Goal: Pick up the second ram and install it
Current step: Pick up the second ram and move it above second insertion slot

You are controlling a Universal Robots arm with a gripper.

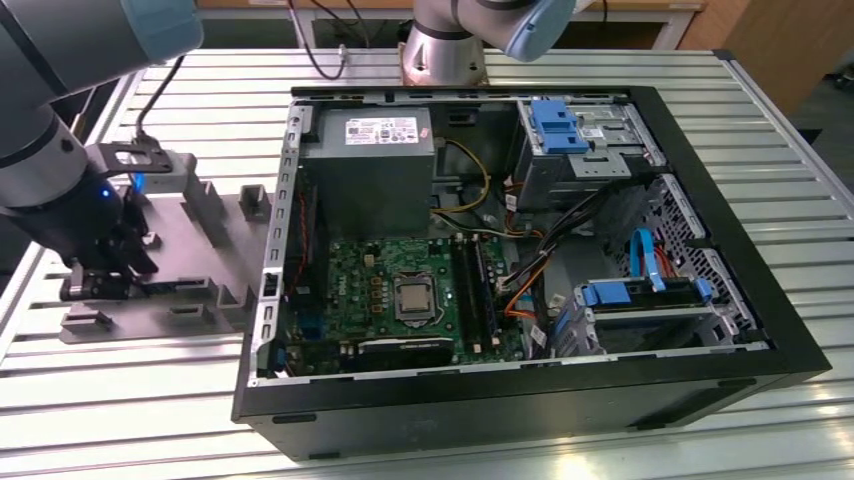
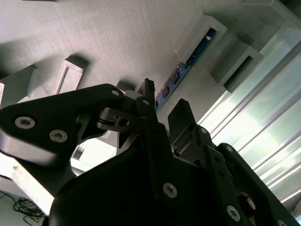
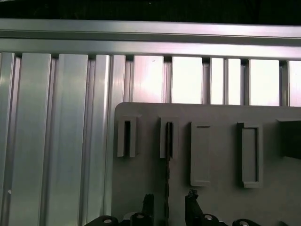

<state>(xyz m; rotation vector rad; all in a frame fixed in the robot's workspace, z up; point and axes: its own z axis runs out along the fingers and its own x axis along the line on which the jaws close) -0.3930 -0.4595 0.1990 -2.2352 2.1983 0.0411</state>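
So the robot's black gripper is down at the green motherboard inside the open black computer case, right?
Not quite. In the exterior view the black gripper is down at the flat grey slotted holder plate beside the open black computer case, not at the green motherboard. The first wrist view shows its open fingers either side of the thin flat memory stick standing there.

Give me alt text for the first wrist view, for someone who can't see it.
The open claw straddles the second ram, which stands on edge in a grey holder plate, with a gap on each side. A ribbed aluminium table lies beyond.
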